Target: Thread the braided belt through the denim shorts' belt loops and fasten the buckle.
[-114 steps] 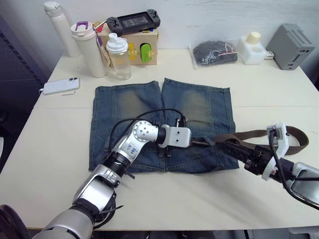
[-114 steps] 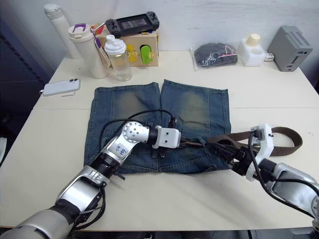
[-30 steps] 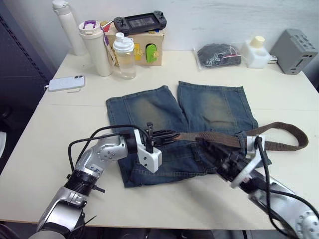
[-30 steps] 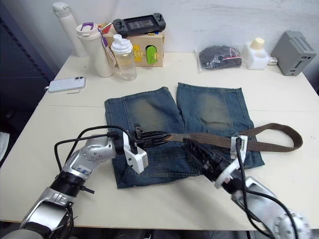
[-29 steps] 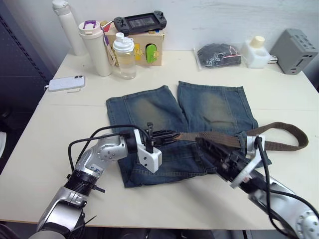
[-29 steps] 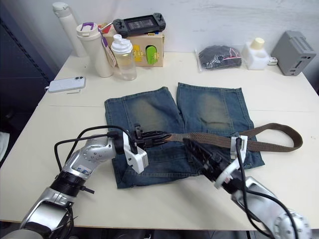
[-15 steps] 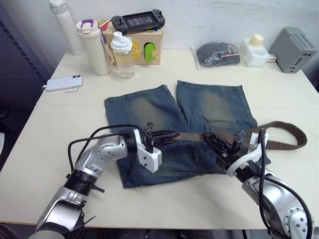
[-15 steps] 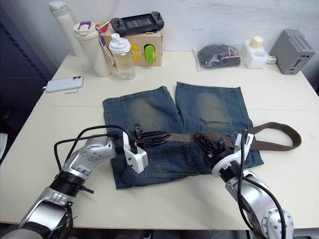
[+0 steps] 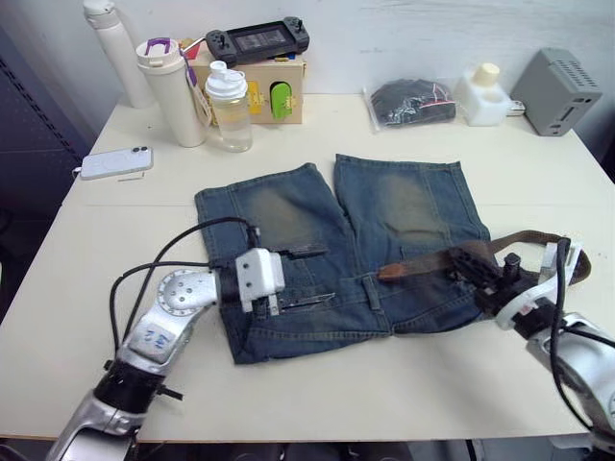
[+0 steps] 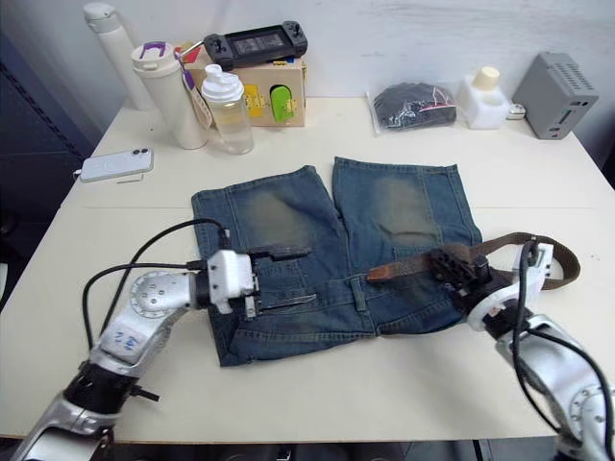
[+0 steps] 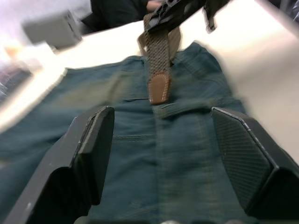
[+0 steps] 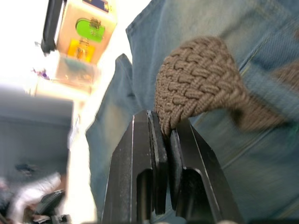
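Now the denim shorts lie flat mid-worktop, waistband toward the robot. The right tool is clamped on the braided belt, whose tan tip rests on the waistband's right half. Left tool hovers over the left waistband, fingers spread apart, holding nothing.

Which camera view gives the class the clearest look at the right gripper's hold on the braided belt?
The right wrist view: the right gripper has its fingers pinched on a fold of the braided belt, seen close up. The eye views show that gripper on the belt over the denim shorts from afar. The left wrist view shows the belt's tan end.
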Tool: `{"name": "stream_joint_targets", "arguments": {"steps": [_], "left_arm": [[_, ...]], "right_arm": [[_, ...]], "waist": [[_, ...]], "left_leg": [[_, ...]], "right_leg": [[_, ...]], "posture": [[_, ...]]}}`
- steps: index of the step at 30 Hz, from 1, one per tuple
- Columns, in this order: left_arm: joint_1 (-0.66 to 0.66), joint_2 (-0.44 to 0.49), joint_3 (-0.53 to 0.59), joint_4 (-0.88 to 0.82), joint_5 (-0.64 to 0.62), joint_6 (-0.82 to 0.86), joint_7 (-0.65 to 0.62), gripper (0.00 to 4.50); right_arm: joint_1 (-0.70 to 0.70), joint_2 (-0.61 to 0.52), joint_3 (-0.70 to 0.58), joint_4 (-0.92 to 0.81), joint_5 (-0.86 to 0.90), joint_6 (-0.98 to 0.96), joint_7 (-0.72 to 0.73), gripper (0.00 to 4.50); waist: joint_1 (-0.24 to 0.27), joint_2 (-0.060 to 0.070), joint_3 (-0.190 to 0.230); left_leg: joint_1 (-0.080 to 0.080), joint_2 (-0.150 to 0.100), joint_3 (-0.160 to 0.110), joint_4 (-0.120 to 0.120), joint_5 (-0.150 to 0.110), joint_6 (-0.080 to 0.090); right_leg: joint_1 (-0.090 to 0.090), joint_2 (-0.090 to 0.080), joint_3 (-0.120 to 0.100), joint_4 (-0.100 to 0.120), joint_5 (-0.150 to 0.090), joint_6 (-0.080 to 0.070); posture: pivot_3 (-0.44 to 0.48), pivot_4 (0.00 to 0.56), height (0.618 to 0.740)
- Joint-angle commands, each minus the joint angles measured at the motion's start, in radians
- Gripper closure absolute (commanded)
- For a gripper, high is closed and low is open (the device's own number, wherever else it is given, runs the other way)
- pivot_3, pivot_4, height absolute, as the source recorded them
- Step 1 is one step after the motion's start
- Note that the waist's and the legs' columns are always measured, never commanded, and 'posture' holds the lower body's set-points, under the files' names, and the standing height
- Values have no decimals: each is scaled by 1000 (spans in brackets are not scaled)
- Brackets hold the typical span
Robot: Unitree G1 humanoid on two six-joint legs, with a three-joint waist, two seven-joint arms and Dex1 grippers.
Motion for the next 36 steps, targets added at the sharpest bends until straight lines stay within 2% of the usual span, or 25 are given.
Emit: {"name": "stream_joint_targets", "arguments": {"steps": [1,4,8,21,27,30,33,36], "left_arm": [[70,68,46,-102,-110,119,-80,830],[102,77,76,-136,-149,175,-85,830],[105,65,86,-142,-130,201,-70,830],[115,37,110,-155,-109,229,-56,830],[103,16,102,-141,-73,207,-54,830],[71,-13,65,-102,32,108,-51,830],[34,-34,-12,3,254,-161,-51,830],[-18,-85,-41,100,356,-303,-14,830]], "right_arm": [[-13,-75,-49,54,18,112,114,4500],[-16,-110,-46,96,18,155,160,4500],[0,-121,1,85,-33,179,187,4500],[-39,-20,106,-7,-179,130,218,4500],[-62,-4,141,-49,-191,122,225,4500],[-73,32,205,-81,-187,120,187,4500],[-67,82,265,-79,-190,106,127,4500],[-49,115,289,-55,-200,91,81,4500]], "waist": [[0,4,-2],[7,6,-1],[10,6,-1],[3,6,-1],[5,6,-1],[5,6,-1],[5,7,-2],[9,6,-1]], "left_leg": [[0,0,0,0,0,0],[1,0,0,0,-1,1],[2,-1,-3,1,-1,2],[3,-1,-3,0,-1,2],[3,-1,-4,0,-1,2],[3,-1,-4,0,-1,2],[3,-1,-4,0,-1,1],[3,-2,-3,-1,-1,1]], "right_leg": [[0,0,0,0,0,0],[2,0,0,-2,0,0],[7,0,-1,-9,0,0],[7,1,-1,-10,0,0],[7,0,-1,-10,0,0],[7,0,-1,-10,0,0],[7,1,-1,-9,0,0],[6,1,-1,-9,0,0]], "posture": [[0,150,690],[0,150,690],[0,150,690],[0,150,690],[0,150,690],[0,150,690],[0,150,690],[0,150,690]]}}
